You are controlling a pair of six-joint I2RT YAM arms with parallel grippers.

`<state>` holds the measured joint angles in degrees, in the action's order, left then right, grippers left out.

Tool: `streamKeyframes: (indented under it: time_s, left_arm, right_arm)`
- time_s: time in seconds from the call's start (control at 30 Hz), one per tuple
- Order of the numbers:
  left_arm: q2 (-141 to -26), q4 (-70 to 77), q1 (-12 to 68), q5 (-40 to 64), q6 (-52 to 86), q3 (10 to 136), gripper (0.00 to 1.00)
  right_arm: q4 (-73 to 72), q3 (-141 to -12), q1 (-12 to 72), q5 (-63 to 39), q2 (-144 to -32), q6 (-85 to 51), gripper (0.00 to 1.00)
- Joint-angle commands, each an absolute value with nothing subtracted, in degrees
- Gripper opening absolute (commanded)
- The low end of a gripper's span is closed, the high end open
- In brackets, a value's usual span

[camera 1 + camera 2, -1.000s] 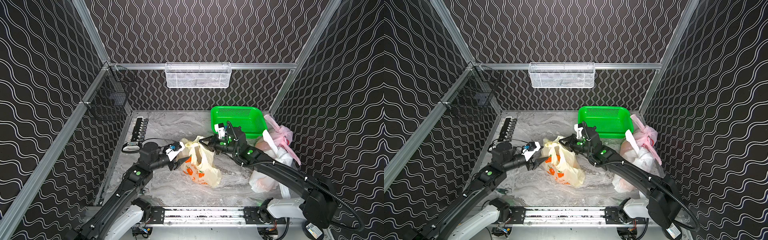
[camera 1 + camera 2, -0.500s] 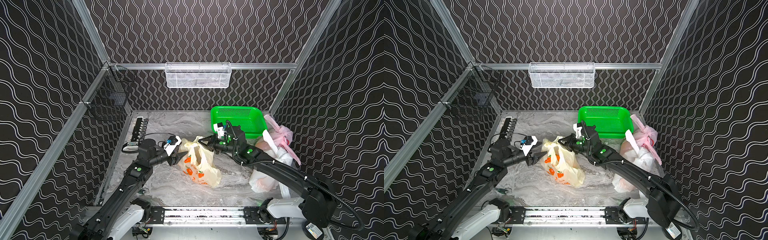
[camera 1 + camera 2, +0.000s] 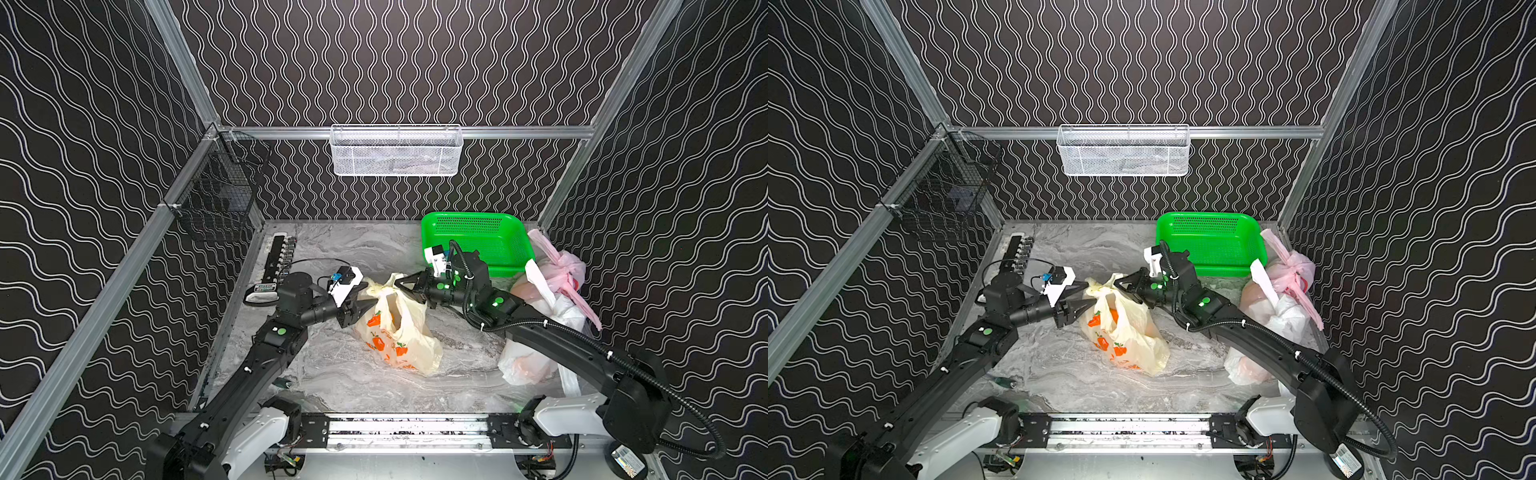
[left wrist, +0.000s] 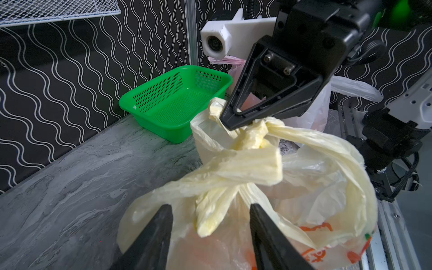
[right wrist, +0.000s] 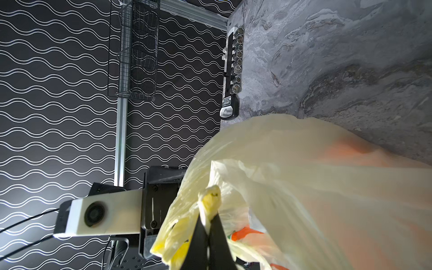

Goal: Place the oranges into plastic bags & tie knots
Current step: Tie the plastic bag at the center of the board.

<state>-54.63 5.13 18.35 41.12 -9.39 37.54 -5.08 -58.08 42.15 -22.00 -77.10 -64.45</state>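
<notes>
Mid-table lies the pale yellow bag, oranges glowing through its film; the white bag slumps at its 3 o'clock. At the yellow bag's 9 o'clock the left gripper stands half wide, jaws either side of a twisted handle. At 1 o'clock the right gripper pinches a bunched handle end tight. Farther off, the pink bag sits at 2 o'clock and the green basket at 1.
</notes>
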Motion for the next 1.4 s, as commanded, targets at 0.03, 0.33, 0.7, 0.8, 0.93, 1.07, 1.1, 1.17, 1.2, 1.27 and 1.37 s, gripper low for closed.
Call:
streamKeyframes:
  time_s: [0.03, 0.33, 0.7, 0.8, 0.93, 1.07, 1.1, 1.17, 1.2, 1.27, 1.37]
  left_arm:
    - [-55.4, 6.9, 18.2, 43.8, -9.2, 38.2, 0.48]
    - [-55.0, 8.8, 18.0, 42.9, -8.1, 37.0, 0.11]
    - [-47.7, 2.2, 18.0, 40.1, -3.9, 34.6, 0.0]
    - [-46.5, 3.2, 18.0, 39.2, 3.4, 34.1, 0.0]
    - [-45.4, -1.3, 18.0, 34.2, 10.5, 34.7, 0.0]
    - [-40.6, -11.2, 18.0, 23.4, 16.7, 36.4, 0.0]
    - [-39.5, -14.8, 18.0, 18.6, 20.1, 36.7, 0.0]
    - [-39.4, -21.4, 18.0, 13.8, 22.8, 37.3, 0.0]
    - [-40.2, -24.4, 18.0, 12.2, 23.8, 37.1, 0.0]
    - [-42.3, -28.5, 18.0, 8.7, 26.5, 35.8, 0.0]
    - [-47.6, -31.6, 17.8, 4.6, 29.1, 35.4, 0.0]
  right_arm:
    - [-6.5, -58.0, 42.2, -22.4, -77.2, -64.3, 0.0]
    - [-5.8, -58.2, 42.3, -21.4, -77.1, -63.1, 0.0]
    - [-1.6, -60.1, 42.4, -5.8, -73.1, -43.6, 0.0]
    - [-1.4, -59.1, 42.4, -3.5, -72.0, -35.2, 0.0]
    - [3.9, -60.0, 42.4, 4.0, -70.3, -23.3, 0.0]
    - [9.7, -59.8, 42.2, 17.1, -69.7, -17.0, 0.0]
    - [11.6, -59.9, 42.2, 20.3, -70.0, -15.9, 0.0]
    - [15.9, -60.8, 41.5, 25.5, -71.2, -15.4, 0.0]
    - [17.6, -61.0, 40.8, 27.6, -72.0, -15.0, 0.0]
    - [20.3, -61.0, 38.8, 29.3, -73.4, -15.3, 0.0]
    - [22.6, -60.4, 34.0, 26.6, -75.4, -16.2, 0.0]
